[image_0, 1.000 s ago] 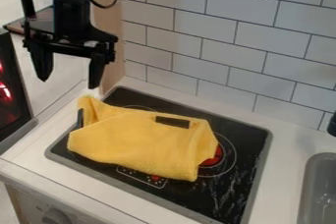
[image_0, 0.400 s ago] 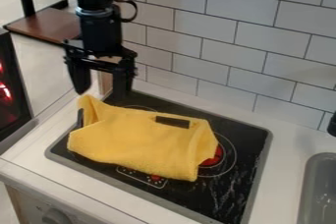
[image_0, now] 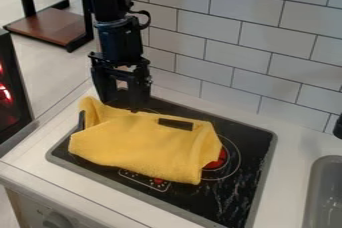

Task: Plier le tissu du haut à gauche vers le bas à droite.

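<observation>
- Lying across the cooktop, one yellow cloth has its long axis running from upper left to lower right, with a raised corner at the upper left.
- Two dark strips mark the cloth: one near its far edge, pointing roughly along the long axis, and one upright at its left end.
- Above the cloth's far left edge hangs one gripper, pointing down, its two fingers spread apart with nothing between them; whether either touches the cloth, one cannot tell.
- Under the cloth, the one cooktop sits in the white tabletop.
- One grey sink lies to the right, one knob at lower left, and one brown shelf at upper left.
</observation>
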Controlling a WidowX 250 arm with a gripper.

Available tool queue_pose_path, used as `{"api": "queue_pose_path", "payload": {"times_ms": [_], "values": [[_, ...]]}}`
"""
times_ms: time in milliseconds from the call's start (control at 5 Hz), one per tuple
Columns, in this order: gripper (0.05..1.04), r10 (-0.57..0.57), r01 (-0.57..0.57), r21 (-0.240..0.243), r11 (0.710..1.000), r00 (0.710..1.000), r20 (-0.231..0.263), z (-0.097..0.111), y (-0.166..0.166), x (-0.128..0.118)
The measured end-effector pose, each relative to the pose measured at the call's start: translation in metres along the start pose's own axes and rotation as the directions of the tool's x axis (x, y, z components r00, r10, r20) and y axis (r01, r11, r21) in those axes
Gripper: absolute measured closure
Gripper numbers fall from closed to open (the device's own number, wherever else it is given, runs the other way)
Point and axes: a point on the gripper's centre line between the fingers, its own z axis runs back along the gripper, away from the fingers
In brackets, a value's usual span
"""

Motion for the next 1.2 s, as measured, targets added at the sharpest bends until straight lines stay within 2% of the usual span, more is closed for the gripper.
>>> {"api": "queue_pose_path", "payload": {"times_ms": [200, 600, 800, 1000, 1200], "values": [[0.084, -0.088, 0.088, -0.007, 0.996, 0.995, -0.050, -0.014, -0.016, 0.005], [0.084, -0.142, 0.140, -0.024, 0.990, 0.985, -0.096, -0.032, -0.018, 0.016], [0.084, -0.139, 0.137, -0.023, 0.990, 0.985, -0.102, -0.033, -0.018, 0.015], [0.143, -0.133, 0.131, -0.021, 0.991, 0.986, -0.101, -0.033, -0.017, 0.015], [0.453, -0.116, 0.115, -0.019, 0.993, 0.988, -0.097, -0.035, -0.016, 0.016]]}}
